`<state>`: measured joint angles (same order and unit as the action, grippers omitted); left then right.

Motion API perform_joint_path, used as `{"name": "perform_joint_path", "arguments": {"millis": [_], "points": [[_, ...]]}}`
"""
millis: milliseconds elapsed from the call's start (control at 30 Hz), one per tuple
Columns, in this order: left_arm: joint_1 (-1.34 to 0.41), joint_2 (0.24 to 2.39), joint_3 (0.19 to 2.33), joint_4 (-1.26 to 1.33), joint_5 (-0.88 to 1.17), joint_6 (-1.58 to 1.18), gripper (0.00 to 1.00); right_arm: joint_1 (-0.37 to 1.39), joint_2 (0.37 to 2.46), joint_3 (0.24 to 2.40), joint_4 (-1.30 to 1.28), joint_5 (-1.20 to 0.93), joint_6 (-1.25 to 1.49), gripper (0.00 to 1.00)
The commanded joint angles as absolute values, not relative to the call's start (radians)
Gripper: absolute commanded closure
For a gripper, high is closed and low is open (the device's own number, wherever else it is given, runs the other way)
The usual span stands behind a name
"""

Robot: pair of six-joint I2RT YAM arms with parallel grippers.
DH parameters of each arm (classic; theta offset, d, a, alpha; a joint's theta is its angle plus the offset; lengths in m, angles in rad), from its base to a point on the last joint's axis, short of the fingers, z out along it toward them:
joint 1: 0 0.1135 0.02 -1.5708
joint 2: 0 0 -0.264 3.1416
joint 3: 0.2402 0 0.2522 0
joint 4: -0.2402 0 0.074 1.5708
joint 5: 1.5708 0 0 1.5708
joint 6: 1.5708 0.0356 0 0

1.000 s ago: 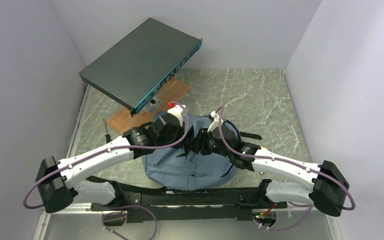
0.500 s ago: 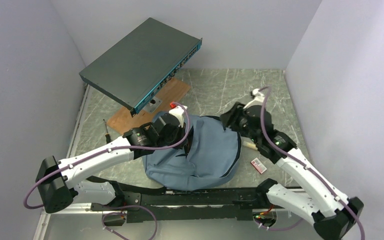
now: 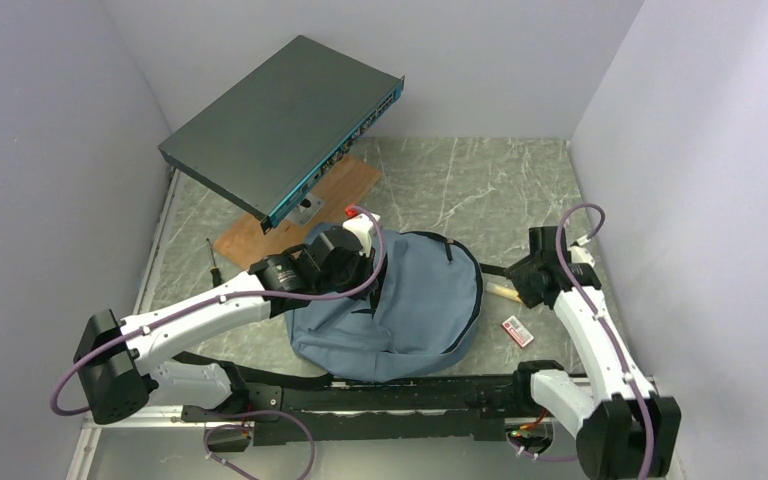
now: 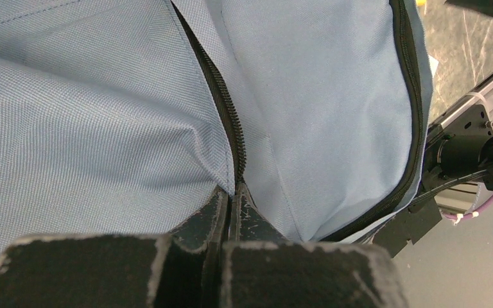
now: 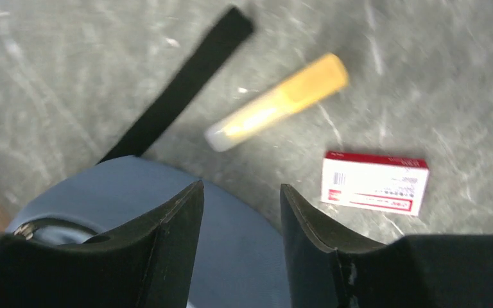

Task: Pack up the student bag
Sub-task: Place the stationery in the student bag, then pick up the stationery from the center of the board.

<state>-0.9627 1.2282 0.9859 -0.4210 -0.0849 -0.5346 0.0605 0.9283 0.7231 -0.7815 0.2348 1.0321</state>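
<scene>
student bag (image 3: 410,300): one
loose: one yellow tube (image 5: 279,101), one red-white box (image 5: 374,183)
left hand (image 4: 233,199): pinching its zipper (image 4: 228,122)
right hand (image 5: 241,192): spread

Right arm (image 3: 585,330) off the student bag (image 3: 420,300), jaws wider, near yellow tube (image 5: 276,102).

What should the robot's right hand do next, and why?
Probably lower the right gripper, jaws open, onto the yellow tube and close. It lies loose on the table beside the student bag, near a small red-and-white box, while the left gripper pinches the bag at its zipper.
</scene>
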Motion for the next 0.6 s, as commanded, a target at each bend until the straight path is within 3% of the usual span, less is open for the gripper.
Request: {"name": "perform_joint_path", "arguments": {"millis": [0,200,367,567], "points": [[-0.965,1.231,1.004,-0.327,-0.025,-0.517,1.00,0.010,1.022,0.705,-0.857,0.192,1.210,0.49],[-0.965,1.218,0.992,-0.322,-0.025,-0.514,1.00,-0.067,1.160,0.697,-0.775,0.142,1.189,0.42],[-0.965,1.220,0.997,-0.326,-0.026,-0.511,1.00,-0.107,1.219,0.702,-0.746,0.170,1.181,0.29],[-0.965,1.227,1.003,-0.328,-0.028,-0.506,1.00,-0.158,1.271,0.694,-0.709,0.168,1.180,0.29]]}}
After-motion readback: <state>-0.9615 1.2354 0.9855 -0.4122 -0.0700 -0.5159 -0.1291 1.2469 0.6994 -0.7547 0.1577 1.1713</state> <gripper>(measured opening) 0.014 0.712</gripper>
